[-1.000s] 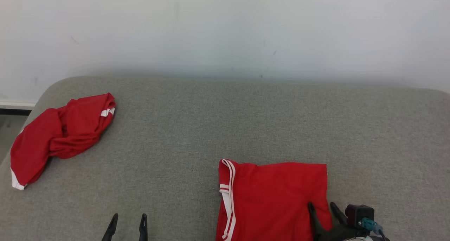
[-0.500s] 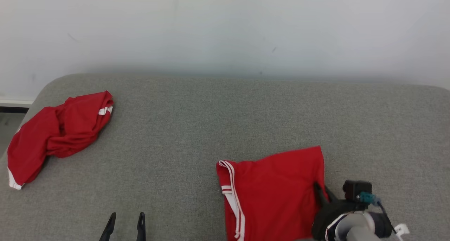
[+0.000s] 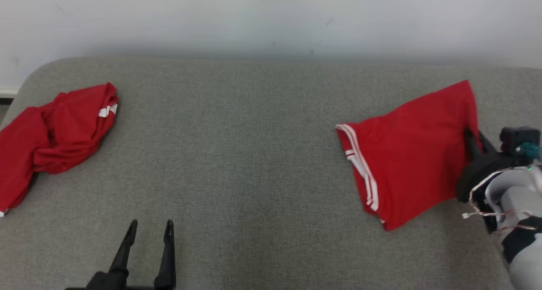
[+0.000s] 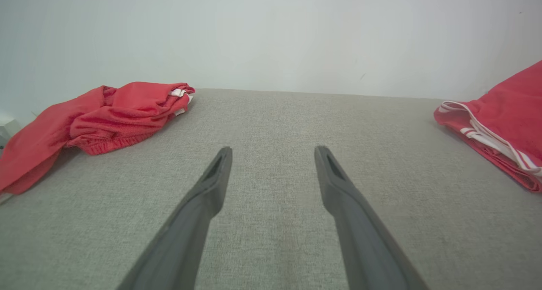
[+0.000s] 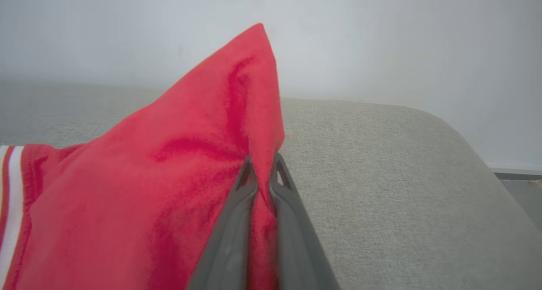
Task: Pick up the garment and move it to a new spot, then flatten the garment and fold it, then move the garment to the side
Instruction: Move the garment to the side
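The folded red garment (image 3: 406, 154) with white stripes on its left hem lies at the right of the grey upholstered surface (image 3: 254, 163), its right side raised off it. My right gripper (image 3: 469, 134) is shut on that right edge; in the right wrist view the fingers (image 5: 262, 161) pinch the red cloth (image 5: 169, 175), which rises to a peak above them. My left gripper (image 3: 150, 226) hovers open over bare fabric near the front left, nothing between its fingers (image 4: 273, 152). In the left wrist view the garment (image 4: 508, 108) sits at the far right.
A second red garment (image 3: 55, 133), crumpled, lies at the surface's far left edge and is in the left wrist view (image 4: 118, 112) too. A pale wall (image 3: 271, 19) runs behind. The surface's rounded right end (image 5: 465, 154) drops to the floor close to the right gripper.
The right gripper has shut on the folded garment's right edge and carried it right and away from me, lifting that side. The head camera has shifted. The left gripper stays open.
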Robot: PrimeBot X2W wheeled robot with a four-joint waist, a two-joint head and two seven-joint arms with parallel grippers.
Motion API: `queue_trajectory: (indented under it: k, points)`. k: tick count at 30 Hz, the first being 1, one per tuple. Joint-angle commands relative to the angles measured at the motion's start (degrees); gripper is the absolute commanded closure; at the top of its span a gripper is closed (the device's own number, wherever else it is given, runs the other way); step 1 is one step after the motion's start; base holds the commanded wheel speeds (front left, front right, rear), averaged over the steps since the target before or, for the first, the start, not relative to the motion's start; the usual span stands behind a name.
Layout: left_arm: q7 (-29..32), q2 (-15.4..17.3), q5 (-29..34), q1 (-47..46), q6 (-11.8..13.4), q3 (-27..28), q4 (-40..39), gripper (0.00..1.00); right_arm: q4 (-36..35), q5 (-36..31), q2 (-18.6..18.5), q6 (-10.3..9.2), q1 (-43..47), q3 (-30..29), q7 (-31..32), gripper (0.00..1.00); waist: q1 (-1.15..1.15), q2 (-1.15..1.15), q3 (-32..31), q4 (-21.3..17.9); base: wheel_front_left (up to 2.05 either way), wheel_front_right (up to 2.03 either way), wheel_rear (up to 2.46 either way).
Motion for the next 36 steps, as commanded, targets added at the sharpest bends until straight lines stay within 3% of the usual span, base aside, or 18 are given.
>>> queue_trajectory:
  k: [1,5,21,36]
  points:
    - [-0.2,0.0,0.1,-1.3,-0.1,0.0,-0.6,0.0,0.1,-0.7,-1.3,-0.15,-1.3,0.1,0.3,1.0,-0.01,-0.01,3.1,-0.3,0.0,0.0,0.0]
    - [-0.2,0.3,-0.6,-4.7,-0.3,-0.1,-2.8,0.0,-0.6,-2.6,-7.9,-0.15,-6.2,-0.2,1.8,1.0,-0.01,-0.01,8.1,-1.0,0.0,0.0,0.0]
    - [-0.2,4.2,-4.1,-10.5,-0.4,-1.3,-8.8,0.0,-6.9,-7.7,-22.7,-0.15,-15.9,-1.4,10.4,1.0,-0.01,-0.01,19.7,-3.3,0.0,0.0,0.0]
    - [-0.2,4.8,-4.9,-11.1,-0.4,-0.6,-10.1,0.0,-18.6,-11.4,-24.0,-0.15,-11.6,-8.7,19.5,1.0,-0.01,-0.01,22.2,-4.3,0.0,0.0,0.0]
